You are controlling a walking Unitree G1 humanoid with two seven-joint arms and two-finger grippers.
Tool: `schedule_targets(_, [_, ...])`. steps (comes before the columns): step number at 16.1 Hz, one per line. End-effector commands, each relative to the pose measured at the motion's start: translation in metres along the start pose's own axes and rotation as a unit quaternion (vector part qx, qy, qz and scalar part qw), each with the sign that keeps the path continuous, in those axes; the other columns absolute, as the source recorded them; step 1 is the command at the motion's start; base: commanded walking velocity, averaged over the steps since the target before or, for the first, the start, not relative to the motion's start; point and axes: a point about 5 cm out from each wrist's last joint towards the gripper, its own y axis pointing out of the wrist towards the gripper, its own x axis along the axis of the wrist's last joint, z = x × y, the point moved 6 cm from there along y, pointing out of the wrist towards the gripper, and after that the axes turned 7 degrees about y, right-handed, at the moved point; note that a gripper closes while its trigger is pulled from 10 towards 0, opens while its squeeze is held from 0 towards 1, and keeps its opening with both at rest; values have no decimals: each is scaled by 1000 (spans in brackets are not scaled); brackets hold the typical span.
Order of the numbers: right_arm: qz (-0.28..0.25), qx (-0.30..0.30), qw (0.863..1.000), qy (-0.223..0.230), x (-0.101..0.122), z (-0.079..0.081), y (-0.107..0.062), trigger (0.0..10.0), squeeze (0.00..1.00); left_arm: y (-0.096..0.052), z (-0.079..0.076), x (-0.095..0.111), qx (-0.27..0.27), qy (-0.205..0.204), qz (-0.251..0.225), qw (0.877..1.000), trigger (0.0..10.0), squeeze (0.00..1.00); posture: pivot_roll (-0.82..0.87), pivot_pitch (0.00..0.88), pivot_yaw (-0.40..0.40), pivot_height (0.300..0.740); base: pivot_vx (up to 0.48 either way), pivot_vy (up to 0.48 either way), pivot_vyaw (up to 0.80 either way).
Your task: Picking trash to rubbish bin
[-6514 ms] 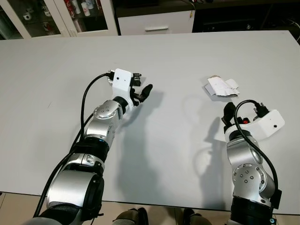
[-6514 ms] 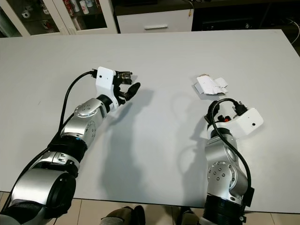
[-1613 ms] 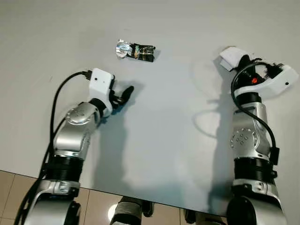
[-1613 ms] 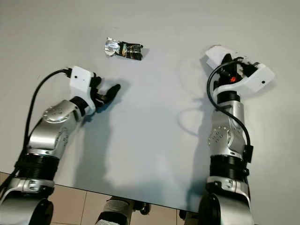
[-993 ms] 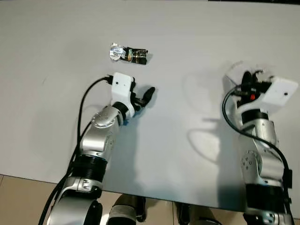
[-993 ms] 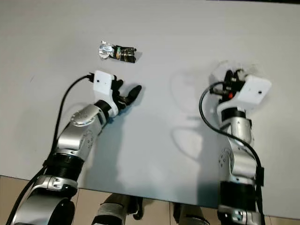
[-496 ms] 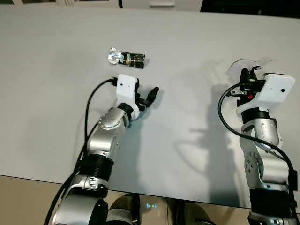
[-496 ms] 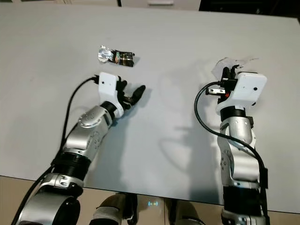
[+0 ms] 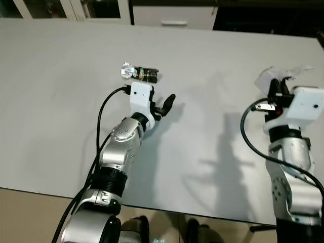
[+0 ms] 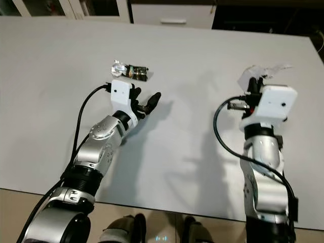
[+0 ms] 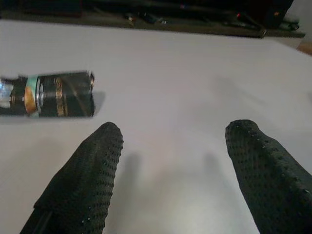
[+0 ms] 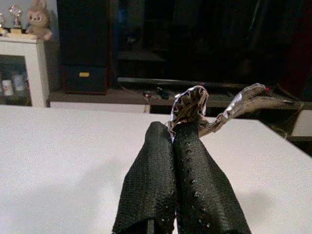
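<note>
the broad white table [image 9: 61, 76] fills most of the head views, with white cabinets [image 9: 172, 16] and dark furniture along its far edge.

the right gripper [image 12: 171, 141] is raised above the table's right side, its two black fingers pressed together and pinching a crumpled piece of white-and-silver wrapper trash [image 12: 195, 105]. in the right wrist view the wrapper sticks up from between the fingertips, one creased strip trailing off to the side. in the head views the same scrap [image 10: 255, 73] shows just past the white wrist housing, lifted clear of the tabletop, with the arm's shadow falling on the table towards the middle.

the left gripper [image 11: 170, 131] hovers low over the table on the left, fingers spread apart with nothing between them. just beyond it lies a small dark cylindrical can-like piece of trash with a crinkled silver end [image 9: 139, 73], on its side on the table surface. in the left wrist view this dark piece [image 11: 48, 94] shows orange and teal label markings and sits near one fingertip but apart from it, not touching.

the two pieces of trash are well apart, one on the table near the left gripper, one held up in the right.

in the right wrist view, a white glass-fronted cabinet with a small plush toy [image 12: 36, 22] on top stands behind the table.
</note>
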Motion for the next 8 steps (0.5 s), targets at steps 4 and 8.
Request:
schedule_targets(4, [-15,-29,999,-20,16,-12,-11,10000,0,-1,-13,10,-7,-1,-22,1000,10000,0,111,101,-6,740,0,0,0])
schedule_targets(8, [-18,-51,998,-25,25,-21,-18,10000,0,-3,-22,16,-18,-5,-34,999,10000,0,92,93,-8,740,0,0,0])
